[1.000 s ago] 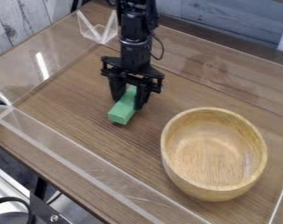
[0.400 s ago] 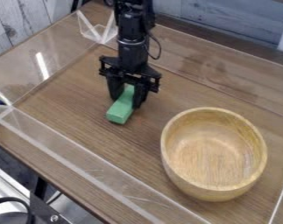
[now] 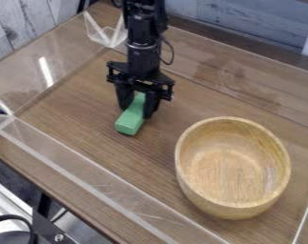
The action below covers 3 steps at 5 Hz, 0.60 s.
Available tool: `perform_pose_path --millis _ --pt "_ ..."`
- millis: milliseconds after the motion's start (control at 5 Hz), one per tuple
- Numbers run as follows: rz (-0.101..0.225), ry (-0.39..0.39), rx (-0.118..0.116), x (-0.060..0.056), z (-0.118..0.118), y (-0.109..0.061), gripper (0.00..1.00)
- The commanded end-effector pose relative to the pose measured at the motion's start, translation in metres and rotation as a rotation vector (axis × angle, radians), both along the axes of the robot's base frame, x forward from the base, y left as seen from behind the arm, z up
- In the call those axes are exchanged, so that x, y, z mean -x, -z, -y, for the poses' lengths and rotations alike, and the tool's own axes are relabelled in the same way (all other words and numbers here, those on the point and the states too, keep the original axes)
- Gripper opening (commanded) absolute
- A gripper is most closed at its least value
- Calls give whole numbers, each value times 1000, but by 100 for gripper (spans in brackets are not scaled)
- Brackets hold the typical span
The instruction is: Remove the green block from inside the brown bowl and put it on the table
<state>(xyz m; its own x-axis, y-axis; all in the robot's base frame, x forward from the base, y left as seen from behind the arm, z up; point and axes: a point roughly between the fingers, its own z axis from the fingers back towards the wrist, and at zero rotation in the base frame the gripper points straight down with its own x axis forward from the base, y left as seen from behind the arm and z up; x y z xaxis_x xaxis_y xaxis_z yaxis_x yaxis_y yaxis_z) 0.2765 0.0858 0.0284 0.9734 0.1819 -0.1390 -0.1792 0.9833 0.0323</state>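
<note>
Left of the bowl, the green block (image 3: 131, 123) sits at or just above the table (image 3: 80, 114), slanted, its near end free and its far end between the fingers of the tool (image 3: 137, 103). The tool looks clamped on that far end, though the dark fingers partly hide the contact. Whether the block lies flat on the wood or hangs slightly above it, I cannot tell. The brown bowl (image 3: 233, 168) stands to the right and nearer the camera, with the block well outside its rim.

The step in hand seems to be picking the block up, with the carrying still to come. To do it well, keep the fingers firmly closed on the block and lift straight up. Opening while the block is tilted could let it drop or tip; moving sideways too soon could drag it towards the bowl.
</note>
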Motion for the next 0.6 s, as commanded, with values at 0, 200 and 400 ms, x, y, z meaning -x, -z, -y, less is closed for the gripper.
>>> perform_pose_path --millis 0,200,400 --pt "48 -14 -12 -10 -7 -12 0" --pt "46 -18 -8 -9 -8 -14 0" --pt "45 -22 -3 -9 -8 -15 0"
